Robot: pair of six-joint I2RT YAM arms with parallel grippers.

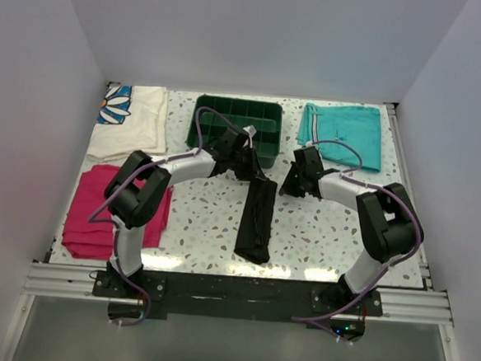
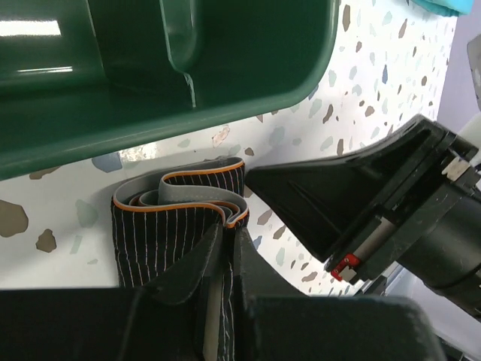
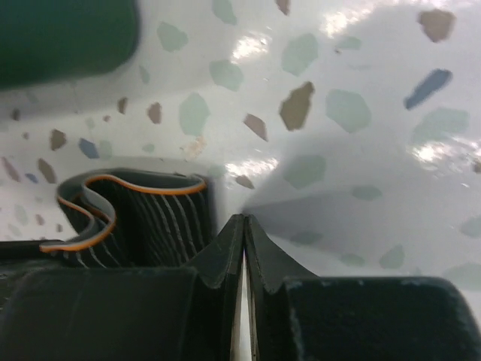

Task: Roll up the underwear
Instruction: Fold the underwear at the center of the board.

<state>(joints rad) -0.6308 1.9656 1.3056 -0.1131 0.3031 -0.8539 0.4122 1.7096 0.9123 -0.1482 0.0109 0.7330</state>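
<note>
Finds the black, finely pin-striped boxer-brief underwear (image 1: 256, 219) folded into a long narrow strip down the middle of the speckled terrazzo desk (image 1: 328, 228), its far end just short of the dark green plastic bin (image 1: 272, 137). Shows at that far end a grey elastic band (image 2: 188, 188) edged in orange, doubled over in loose waves. Has the left pincer (image 2: 228, 237) closed almost fully, apparently nipping the layered cloth near its right edge. Has the right pincer (image 3: 242, 226) shut tight, with only a hairline slit between the jaws and nothing seen inside, tips just beside the cloth's right edge and not on it.

Likely to handle as light, limp and stretchy: no stiffness to hold a shape, layers prone to slide and spring open once let go. Best taken at the banded end, at both corners, pinching every layer together so the first turn stays even. Worth expecting some drag against the glossy hard desk, and a lopsided roll if only one side is gripped. Smooth, rigid bin wall close by, so little room to turn there.
</note>
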